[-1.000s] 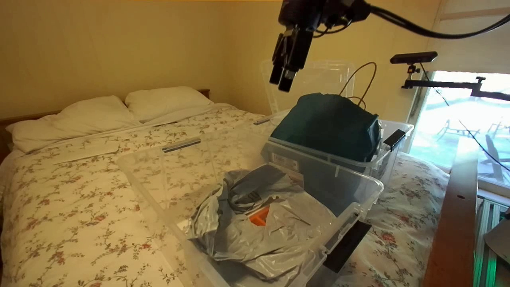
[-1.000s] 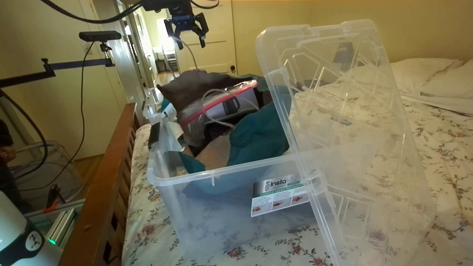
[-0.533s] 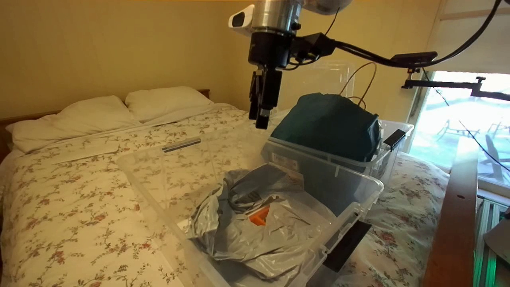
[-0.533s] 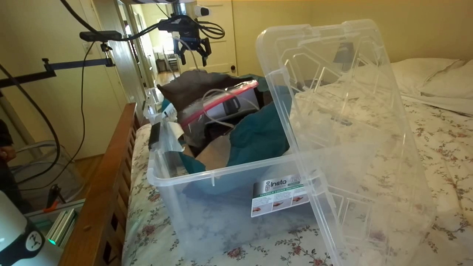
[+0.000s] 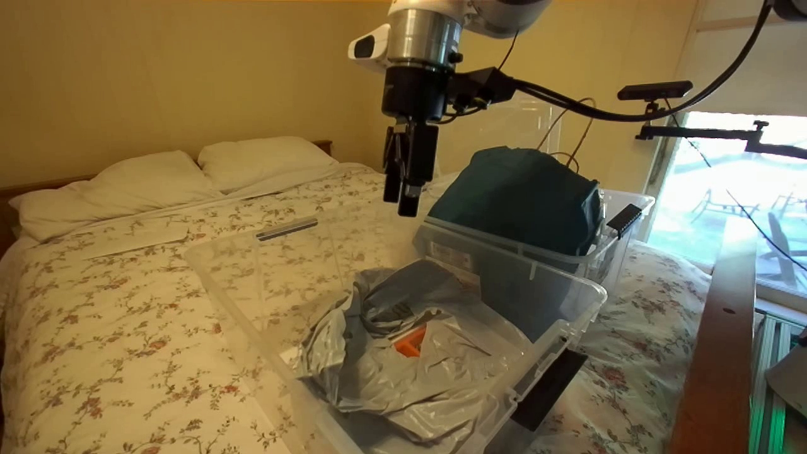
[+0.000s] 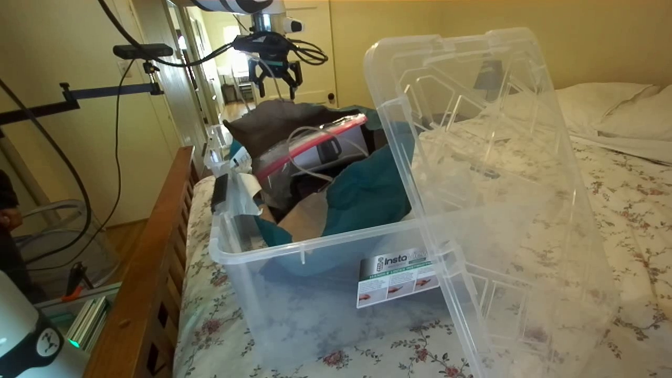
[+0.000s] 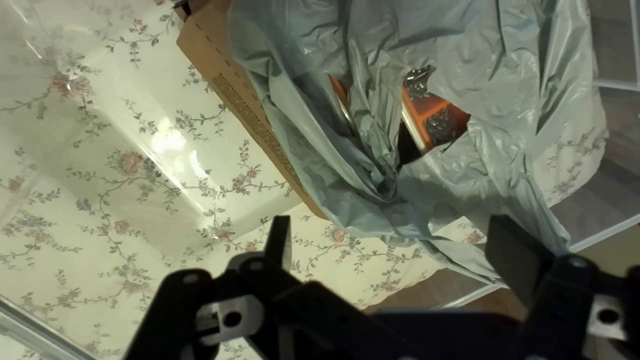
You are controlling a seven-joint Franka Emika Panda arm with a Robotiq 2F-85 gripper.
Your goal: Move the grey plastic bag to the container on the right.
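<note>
1. Find the grey plastic bag (image 5: 435, 378) crumpled inside the near clear container (image 5: 596, 299), with orange contents (image 5: 410, 342) showing through a gap.
2. Expect soft, slippery, easily torn plastic, probably weighted by the contents; best pinched by the bunched folds (image 5: 331, 343) left of that gap.
3. Look above for the gripper (image 7: 392, 227), with jaws wide apart, holding nothing, well clear of the bag below.
4. Deliver, presumably, to the far container (image 5: 613, 257) on the right, beside a teal bag (image 5: 517, 195).
</note>
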